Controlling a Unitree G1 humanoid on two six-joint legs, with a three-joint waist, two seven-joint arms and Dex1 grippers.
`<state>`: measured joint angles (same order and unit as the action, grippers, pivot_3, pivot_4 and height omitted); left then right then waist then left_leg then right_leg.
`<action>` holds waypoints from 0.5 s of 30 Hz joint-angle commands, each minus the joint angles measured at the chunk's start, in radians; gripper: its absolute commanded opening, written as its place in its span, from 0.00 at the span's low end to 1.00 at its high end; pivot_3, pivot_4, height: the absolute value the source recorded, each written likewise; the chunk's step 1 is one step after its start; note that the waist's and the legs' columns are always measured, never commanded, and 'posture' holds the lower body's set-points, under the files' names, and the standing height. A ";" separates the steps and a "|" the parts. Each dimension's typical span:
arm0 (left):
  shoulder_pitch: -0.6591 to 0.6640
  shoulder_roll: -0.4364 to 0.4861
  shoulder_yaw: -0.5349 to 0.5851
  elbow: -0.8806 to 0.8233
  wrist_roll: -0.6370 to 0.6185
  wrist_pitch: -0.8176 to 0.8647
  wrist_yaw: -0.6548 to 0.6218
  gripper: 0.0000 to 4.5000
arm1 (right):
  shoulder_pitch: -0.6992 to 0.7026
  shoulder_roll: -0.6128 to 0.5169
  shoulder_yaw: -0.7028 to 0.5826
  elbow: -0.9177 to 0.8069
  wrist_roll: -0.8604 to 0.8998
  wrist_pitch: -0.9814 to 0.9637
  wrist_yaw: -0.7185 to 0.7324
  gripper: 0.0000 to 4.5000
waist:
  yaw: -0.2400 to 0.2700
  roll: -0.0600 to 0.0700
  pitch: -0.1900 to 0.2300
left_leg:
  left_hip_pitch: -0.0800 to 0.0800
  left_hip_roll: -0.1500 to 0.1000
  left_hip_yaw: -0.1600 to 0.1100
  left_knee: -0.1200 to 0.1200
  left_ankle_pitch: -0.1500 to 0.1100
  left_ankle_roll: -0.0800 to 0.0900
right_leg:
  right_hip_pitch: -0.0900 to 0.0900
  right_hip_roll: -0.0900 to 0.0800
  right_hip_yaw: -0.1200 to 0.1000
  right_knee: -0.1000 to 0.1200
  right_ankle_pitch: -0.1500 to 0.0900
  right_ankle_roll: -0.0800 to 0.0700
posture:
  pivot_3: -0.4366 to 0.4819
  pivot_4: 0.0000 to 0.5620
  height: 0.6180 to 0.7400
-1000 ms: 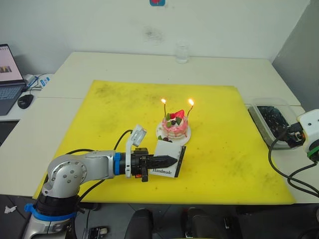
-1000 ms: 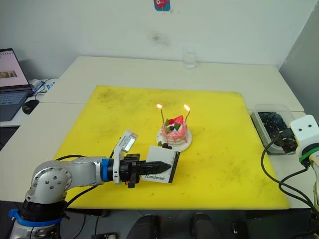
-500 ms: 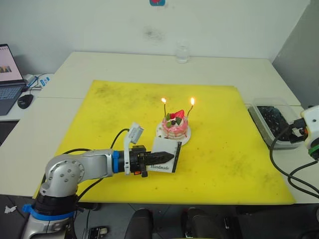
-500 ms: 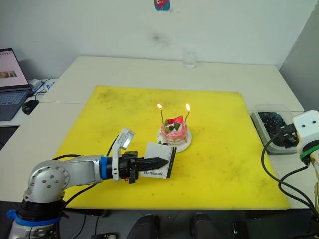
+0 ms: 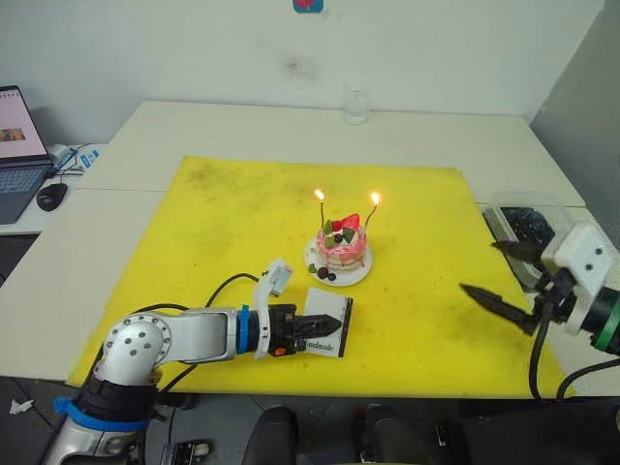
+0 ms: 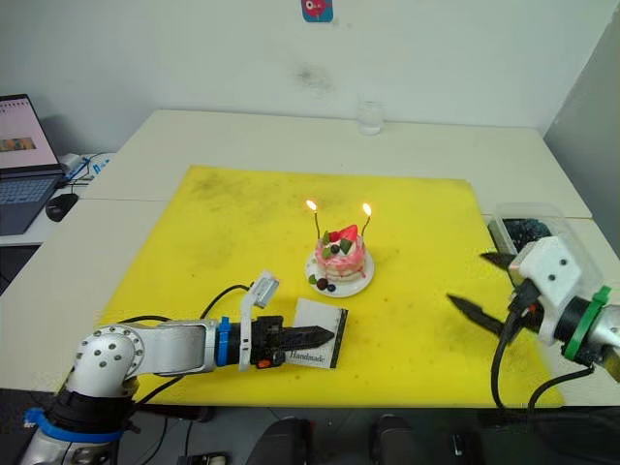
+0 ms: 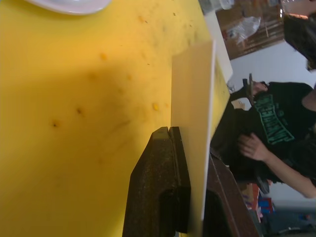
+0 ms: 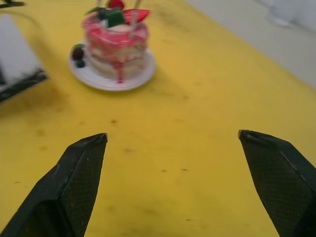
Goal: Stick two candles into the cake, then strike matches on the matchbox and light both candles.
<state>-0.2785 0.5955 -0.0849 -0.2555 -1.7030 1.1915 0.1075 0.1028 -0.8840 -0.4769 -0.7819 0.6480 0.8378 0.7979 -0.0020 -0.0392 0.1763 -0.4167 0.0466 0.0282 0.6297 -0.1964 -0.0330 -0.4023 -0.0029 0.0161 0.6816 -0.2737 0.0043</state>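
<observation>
Both candles (image 5: 321,211) stand lit in the cake (image 5: 341,247) near the middle of the yellow mat (image 5: 213,242) on the bench, so the job looks essentially done. The left pincer (image 6: 312,338) grips the matchbox (image 5: 326,332) low near the mat's front edge. The right pincer (image 5: 497,277) hangs wide open and empty by the right edge. I can't make out any matches.

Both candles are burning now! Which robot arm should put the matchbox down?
Left, probably. The left gripper is shut on the matchbox, low over the yellow mat. The right gripper hangs open and empty, away from the box.
</observation>
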 commanded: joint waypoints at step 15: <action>-0.057 0.114 0.020 -0.026 -0.014 0.055 -0.031 0.95 | -0.019 -0.078 0.032 -0.056 0.105 0.043 -0.012 1.00 | -0.002 0.000 0.000 | 0.000 0.000 0.000 -0.001 0.000 0.000 | -0.001 0.001 0.000 -0.001 0.000 0.000 | 0.48 0.27 1.00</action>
<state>-0.3244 0.6775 -0.0970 -0.2563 -1.7020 1.2373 0.0782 0.0905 -0.9448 -0.4358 -0.8104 0.7358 0.8902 0.7842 -0.0036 -0.0395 0.1763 -0.4169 0.0462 0.0282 0.6292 -0.1964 -0.0331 -0.4031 -0.0016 0.0157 0.6810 -0.2740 0.0039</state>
